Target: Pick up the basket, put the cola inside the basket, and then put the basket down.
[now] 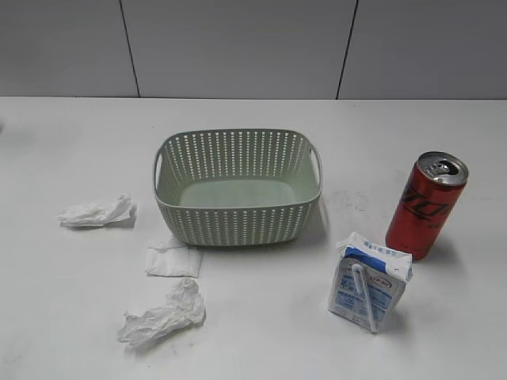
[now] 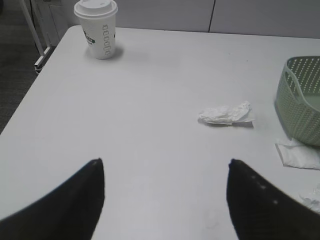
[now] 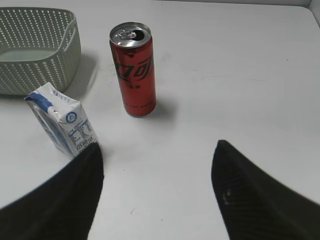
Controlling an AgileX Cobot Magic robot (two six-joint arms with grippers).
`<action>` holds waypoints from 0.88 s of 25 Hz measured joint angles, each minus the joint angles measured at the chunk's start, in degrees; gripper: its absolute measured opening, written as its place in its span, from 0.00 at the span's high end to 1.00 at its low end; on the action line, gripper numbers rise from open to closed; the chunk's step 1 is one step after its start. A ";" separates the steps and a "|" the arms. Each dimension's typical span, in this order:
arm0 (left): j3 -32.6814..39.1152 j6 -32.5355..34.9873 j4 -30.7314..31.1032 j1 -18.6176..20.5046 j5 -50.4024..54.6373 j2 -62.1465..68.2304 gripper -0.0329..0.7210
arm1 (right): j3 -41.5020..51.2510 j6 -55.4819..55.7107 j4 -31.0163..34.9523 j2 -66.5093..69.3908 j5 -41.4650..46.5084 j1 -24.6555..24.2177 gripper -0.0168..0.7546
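The sage-green perforated basket (image 1: 238, 186) stands empty on the white table, mid-view; its edge also shows in the left wrist view (image 2: 302, 100) and in the right wrist view (image 3: 37, 50). The red cola can (image 1: 426, 206) stands upright to the basket's right, also seen in the right wrist view (image 3: 133, 69). My left gripper (image 2: 165, 162) is open and empty over bare table, left of the basket. My right gripper (image 3: 157, 145) is open and empty, short of the cola. Neither gripper shows in the exterior view.
A blue-and-white carton with a straw (image 1: 370, 281) stands in front of the cola, by my right gripper's left finger (image 3: 62, 125). Three crumpled tissues (image 1: 99, 212) (image 1: 173, 258) (image 1: 162, 315) lie left of and before the basket. A white paper cup (image 2: 96, 27) stands far left.
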 joint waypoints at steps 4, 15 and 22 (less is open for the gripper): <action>0.00 0.00 0.00 0.00 0.00 0.00 0.19 | 0.00 0.00 0.00 0.00 0.00 0.00 0.32; 0.00 0.00 0.00 0.00 -0.18 0.00 0.19 | 0.00 0.00 0.00 0.00 -0.06 0.00 0.32; -1.89 0.00 0.00 0.00 -3.37 2.46 0.19 | 0.00 0.00 0.00 0.00 -0.06 0.00 0.32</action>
